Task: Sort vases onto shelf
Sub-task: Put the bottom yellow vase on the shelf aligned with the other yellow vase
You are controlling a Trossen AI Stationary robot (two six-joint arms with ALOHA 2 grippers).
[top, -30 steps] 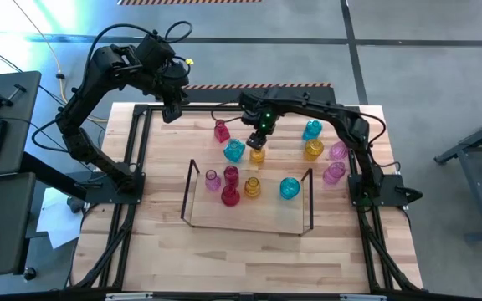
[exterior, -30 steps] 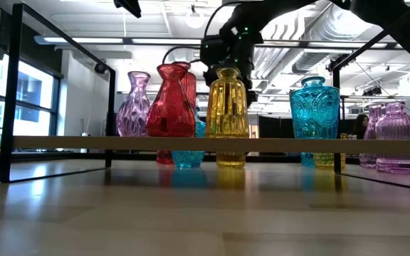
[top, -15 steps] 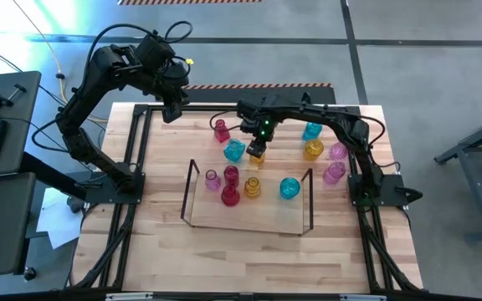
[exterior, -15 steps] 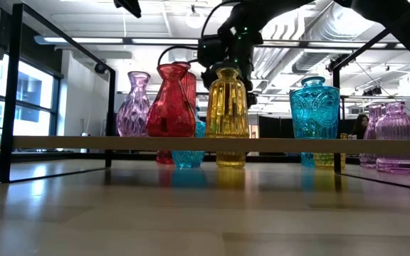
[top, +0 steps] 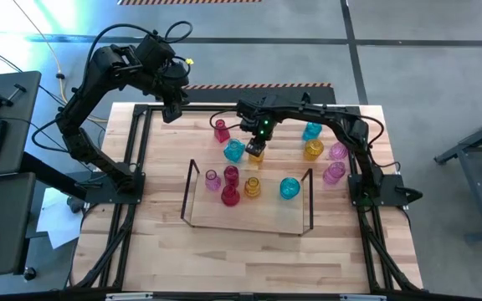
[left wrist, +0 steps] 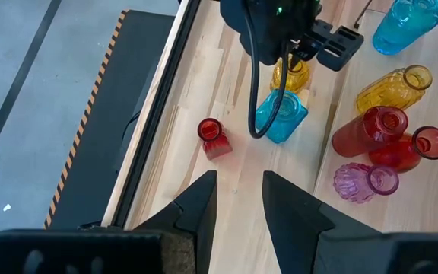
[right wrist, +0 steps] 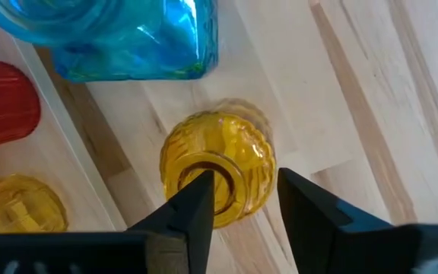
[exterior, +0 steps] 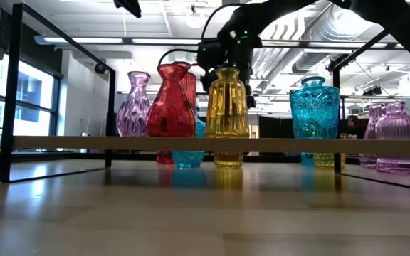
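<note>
Seen from above, with 12 o'clock at the far edge of the table (top: 166,242), the shelf (top: 249,224) sits at the table's centre. Five vases stand on it: a pink vase (top: 212,179) at its 10 o'clock end, two red vases (top: 230,176) touching each other just beside the pink one, a yellow vase (top: 252,187) near the middle, and a cyan vase (top: 289,189) toward 3 o'clock.

The right claw (top: 256,149) hangs just beyond the shelf's 12 o'clock edge, directly over a second yellow vase (right wrist: 219,171) that stands on the table. In the right wrist view its fingers (right wrist: 192,205) stand apart, one over the vase's mouth and the other out past the neck. The claw is open, and no firm grip shows. A cyan bottle (top: 234,150) stands just beside this vase at 9 o'clock, and a small red bottle (top: 221,130) stands farther out toward 11 o'clock.

Toward 2 o'clock from the shelf, four more vases wait on the table: a cyan one (top: 311,130), an amber one (top: 313,150), and two pink ones (top: 338,151) nearest the table's 3 o'clock edge.

The left claw (top: 172,109) waits above the table's 11 o'clock corner, its fingers slightly parted and empty.
</note>
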